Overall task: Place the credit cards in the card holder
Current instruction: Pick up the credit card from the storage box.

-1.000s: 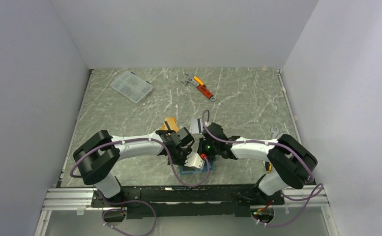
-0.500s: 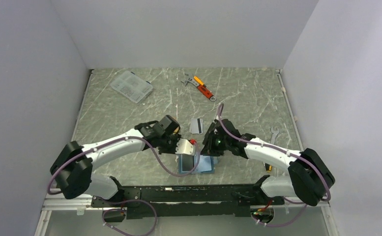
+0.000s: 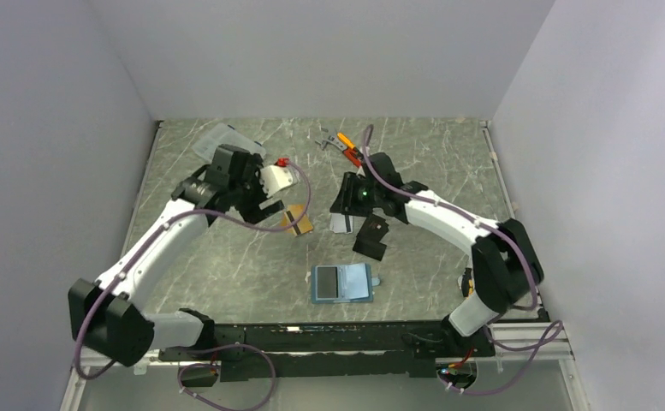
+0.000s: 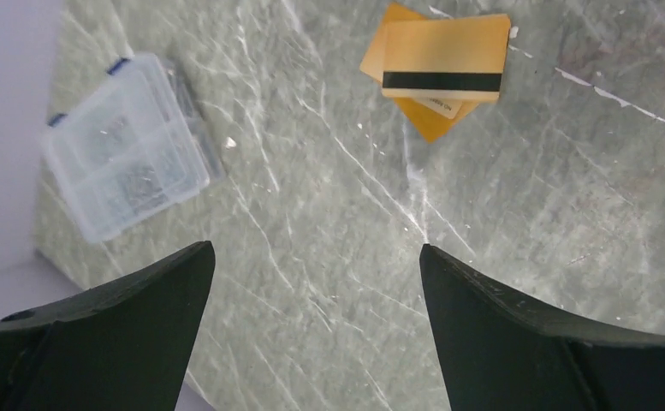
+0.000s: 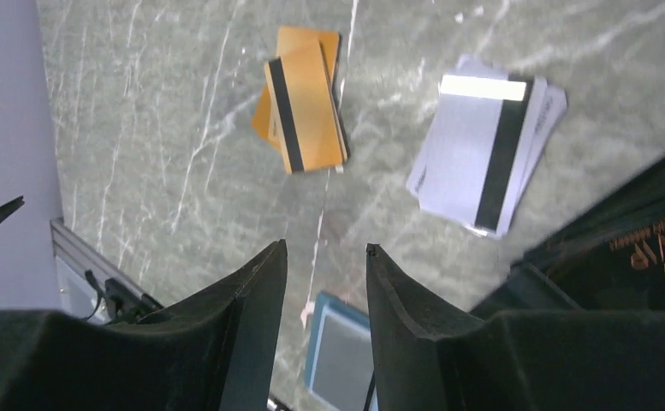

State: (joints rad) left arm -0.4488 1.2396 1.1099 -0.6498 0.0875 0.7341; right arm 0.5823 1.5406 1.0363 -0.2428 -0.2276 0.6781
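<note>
The card holder lies open near the front edge, teal, with a grey card in its left half. Two orange-gold credit cards lie stacked mid-table. Silver-grey credit cards with a dark stripe lie just right of them. My left gripper hangs wide open above bare table, left of the orange cards. My right gripper hovers high over the cards, its fingers apart with nothing between them; the card holder shows below them.
A clear plastic organiser box sits at the far left. An orange-handled tool lies at the back. Black cards lie right of the silver cards. White walls enclose three sides.
Both arms have lifted off the card holder and swung toward the far side. Both grippers went from shut to open. The card holder now lies uncovered with a grey card in it.
</note>
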